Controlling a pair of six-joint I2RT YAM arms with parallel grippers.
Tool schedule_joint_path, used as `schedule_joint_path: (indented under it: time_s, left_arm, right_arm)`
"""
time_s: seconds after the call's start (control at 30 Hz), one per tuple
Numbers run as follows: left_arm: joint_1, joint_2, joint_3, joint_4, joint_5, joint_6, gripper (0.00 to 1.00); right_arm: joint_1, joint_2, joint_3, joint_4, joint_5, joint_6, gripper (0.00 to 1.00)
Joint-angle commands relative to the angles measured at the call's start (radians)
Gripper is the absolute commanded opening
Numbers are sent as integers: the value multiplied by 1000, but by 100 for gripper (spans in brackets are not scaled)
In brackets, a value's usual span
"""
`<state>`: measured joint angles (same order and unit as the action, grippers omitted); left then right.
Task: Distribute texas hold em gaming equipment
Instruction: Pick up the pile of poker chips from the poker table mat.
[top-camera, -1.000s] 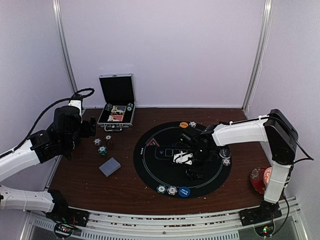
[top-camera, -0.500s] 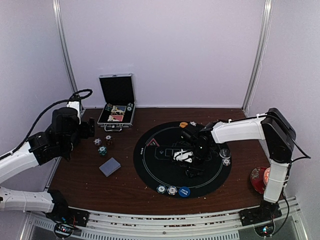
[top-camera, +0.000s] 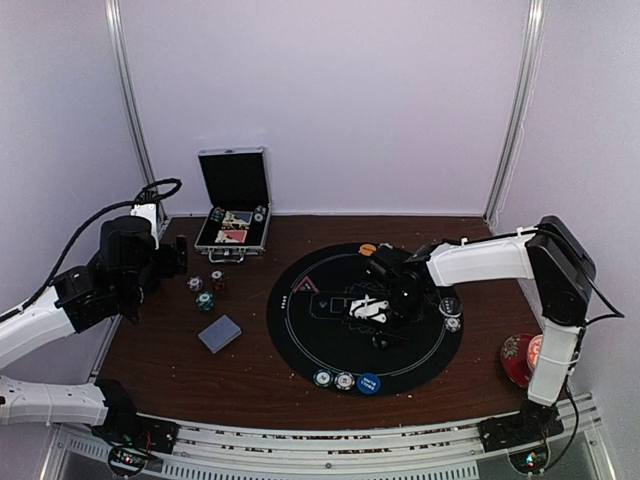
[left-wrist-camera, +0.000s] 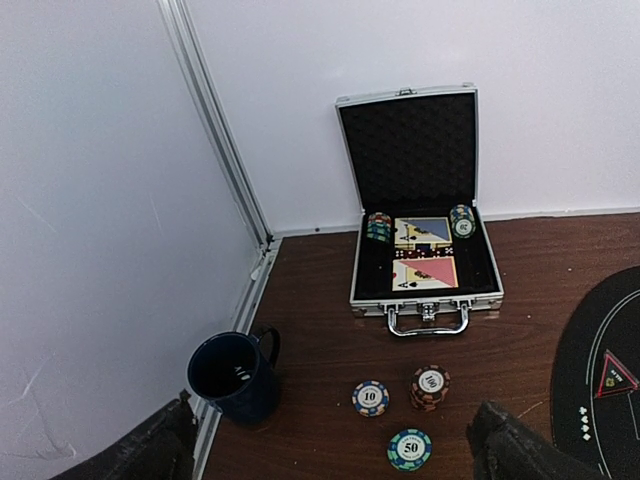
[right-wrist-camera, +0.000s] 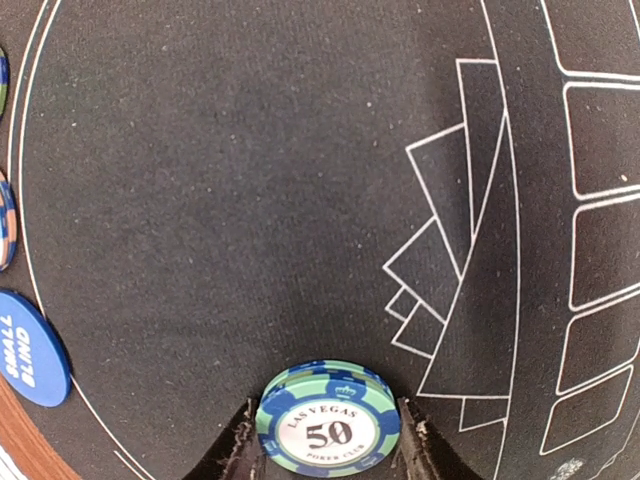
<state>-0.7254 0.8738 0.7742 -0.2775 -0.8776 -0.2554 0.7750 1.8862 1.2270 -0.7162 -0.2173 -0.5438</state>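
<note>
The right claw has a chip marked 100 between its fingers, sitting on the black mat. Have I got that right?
Not quite. The chip between the right gripper's fingers is marked 50, not 100; the right wrist view shows the number plainly. The rest holds: it sits on the black mat.

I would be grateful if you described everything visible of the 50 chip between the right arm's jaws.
The 50 chip is round, with a white face reading LAS VEGAS 50 POKER CLUB and a rim of blue and green blocks. Its layered edges suggest a short stack. It lies flat on the black felt mat, beside the mat's printed white card outlines. The right gripper straddles it, its jaws seemingly touching opposite sides.
</note>
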Motion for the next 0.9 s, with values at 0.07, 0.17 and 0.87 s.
schedule_joint_path:
  time_s: [0.07,0.17,0.87]
  left_arm:
    - [6,-16,-7,54,8,12,98]
    - [6,-19,-7,54,15,14,98]
    - [5,-18,-3,52,42,19,98]
  right_arm:
    - [-52,-70,-77,-28,-13,5,31]
    - [-87,-111,-114,-28,-17,1,30]
    - [-311,-368,-384,53,72,46,30]
